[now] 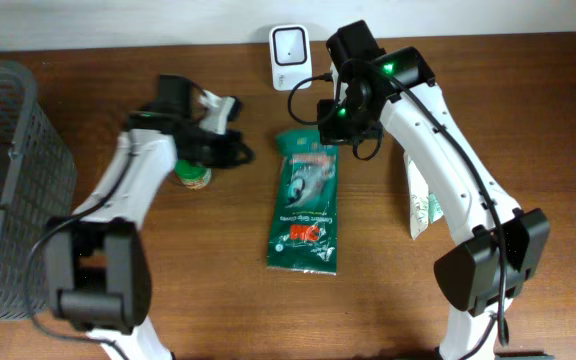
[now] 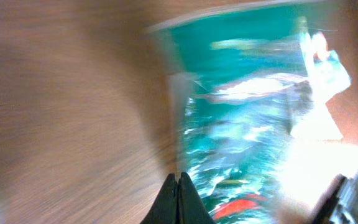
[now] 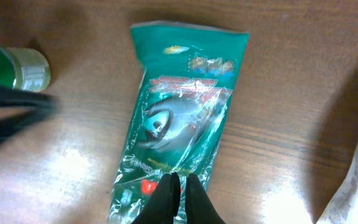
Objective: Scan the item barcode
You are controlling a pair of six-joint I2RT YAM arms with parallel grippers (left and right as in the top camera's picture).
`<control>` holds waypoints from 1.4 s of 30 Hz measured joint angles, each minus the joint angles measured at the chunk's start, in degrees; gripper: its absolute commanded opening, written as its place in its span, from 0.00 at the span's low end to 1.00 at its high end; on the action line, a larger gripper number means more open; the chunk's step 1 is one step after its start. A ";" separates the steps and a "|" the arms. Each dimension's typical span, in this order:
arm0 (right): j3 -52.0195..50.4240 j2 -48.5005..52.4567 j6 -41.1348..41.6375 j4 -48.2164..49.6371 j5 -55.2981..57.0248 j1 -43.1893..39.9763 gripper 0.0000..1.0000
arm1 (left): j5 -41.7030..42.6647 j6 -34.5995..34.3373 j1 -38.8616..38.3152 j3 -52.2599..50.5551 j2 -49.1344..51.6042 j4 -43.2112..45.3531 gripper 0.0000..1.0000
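grippers beside the green packet [image 1: 306,200]
we see left gripper [image 2: 178,190] and right gripper [image 3: 178,193] pressed together, empty; jar [image 1: 193,177] at packet's nine o'clock.

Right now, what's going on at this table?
Nothing is held yet. The green packet lies flat on the table between the two arms. The right arm hovers over the packet's end nearest the scanner, jaws shut and empty. The left arm is beside the packet, jaws also shut and empty, close to a small jar. The scanner stands at the back edge, apart from the packet.
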 measured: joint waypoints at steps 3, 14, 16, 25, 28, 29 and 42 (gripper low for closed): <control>0.09 0.00 -0.04 -1.05 -1.60 -0.57 0.09 | 5.90 -7.26 -9.49 -0.31 5.18 10.32 0.00; -30.40 0.39 -10.45 16.11 -23.61 -9.49 0.49 | -10.78 -10.82 -12.72 -0.31 10.64 8.41 0.00; -35.06 0.42 -9.94 21.29 -26.03 -9.49 0.59 | -10.91 -13.51 -12.87 -0.31 12.26 6.64 0.00; -43.15 2.86 -16.04 33.55 -34.34 -11.85 0.44 | -4.83 -18.32 -12.22 0.22 14.29 3.85 0.00; -43.54 3.21 -19.67 36.37 -38.77 -11.69 0.34 | -3.67 -18.34 -12.22 0.22 14.45 3.10 0.00; -43.60 3.21 -20.28 37.62 -40.81 -11.69 0.34 | -3.43 -18.34 -12.22 0.22 14.47 2.91 0.00; -43.63 2.91 -3.69 41.31 -33.11 -11.47 0.04 | 0.11 -15.52 -11.93 1.25 15.32 -1.55 0.39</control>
